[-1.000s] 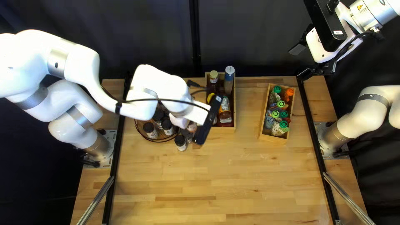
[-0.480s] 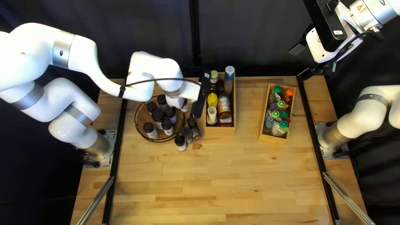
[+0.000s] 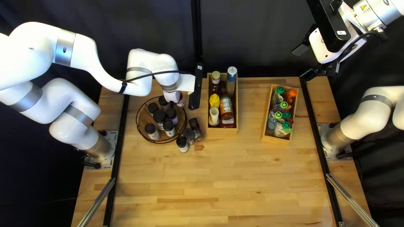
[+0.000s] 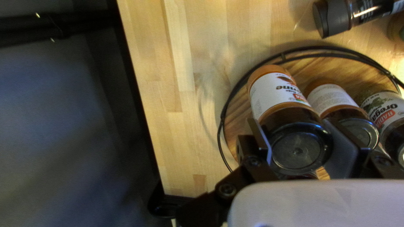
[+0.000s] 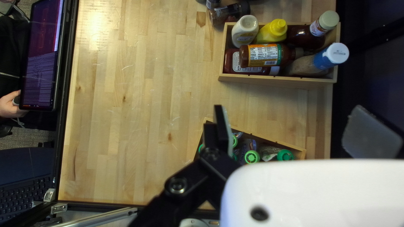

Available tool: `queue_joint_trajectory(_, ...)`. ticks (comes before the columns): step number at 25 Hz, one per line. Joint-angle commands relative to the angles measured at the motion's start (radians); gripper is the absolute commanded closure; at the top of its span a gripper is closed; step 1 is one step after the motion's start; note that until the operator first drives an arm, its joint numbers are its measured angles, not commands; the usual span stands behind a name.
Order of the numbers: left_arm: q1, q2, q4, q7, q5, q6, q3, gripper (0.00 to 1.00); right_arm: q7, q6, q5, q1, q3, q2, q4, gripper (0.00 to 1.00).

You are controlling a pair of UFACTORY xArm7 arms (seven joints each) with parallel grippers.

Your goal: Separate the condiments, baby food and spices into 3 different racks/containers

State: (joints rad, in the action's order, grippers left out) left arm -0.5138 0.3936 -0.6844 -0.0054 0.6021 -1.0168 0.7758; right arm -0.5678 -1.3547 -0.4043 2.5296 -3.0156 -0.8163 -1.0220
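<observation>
“Left gripper [image 4: 293, 130], seen from its own wrist?”

“Closed on a spice jar [image 4: 275, 94], one pad on each side of its dark cap. The jar is over the round tray [image 4: 237, 122], just beside other standing jars [image 4: 332, 101].”

“How will it handle?”

“Stiff and fairly light, I'd judge. The cap looks smooth, so it could slip or swing if pinched off-centre. Square across the cap is a sound hold; easing down matters, in case it's glass.”

“Is its base down?”

“Can't tell. It looks nearer the camera than its neighbours, so probably a little above the wood.”

“And the top left view?”

“The arm hides most of that grip, at the tray's far side. Three more jars [image 3: 188, 135] are outside the tray's near right edge, one lying down. I'd take the standing ones by the cap, and the lying one across its body. Condiments fill the middle crate [image 3: 223, 131]; baby food pouches are in the right-hand box [image 3: 275, 140].”

“So spices are what's left?”

“So it seems. The next move is likely a gentle set-down and release, without knocking the neighbours.”

“Right wrist view?”

“Right gripper [image 5: 290, 115] wide apart, nothing between its fingers, the box beneath it. A person's hand [image 5: 10, 105] is by a screen [image 5: 42, 54], beyond the table [image 5: 126, 126].”
</observation>
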Motion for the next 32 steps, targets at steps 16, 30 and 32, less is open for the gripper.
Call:
queue_joint_trajectory(16,0.011,0.033,0.052,0.011,-0.023,-0.025,0.013,1.0,0.0,0.0,0.0,0.0,0.0,0.0,0.0,0.0)
queue_joint_trajectory(30,-0.01,0.011,0.048,0.073,-0.064,-0.005,0.06,0.25,0.0,0.0,0.0,0.0,0.0,0.0,0.0,0.0)
queue_joint_trajectory(32,-0.012,0.008,0.046,0.072,-0.065,-0.004,0.06,0.07,0.0,0.0,0.0,0.0,0.0,0.0,0.0,0.0)
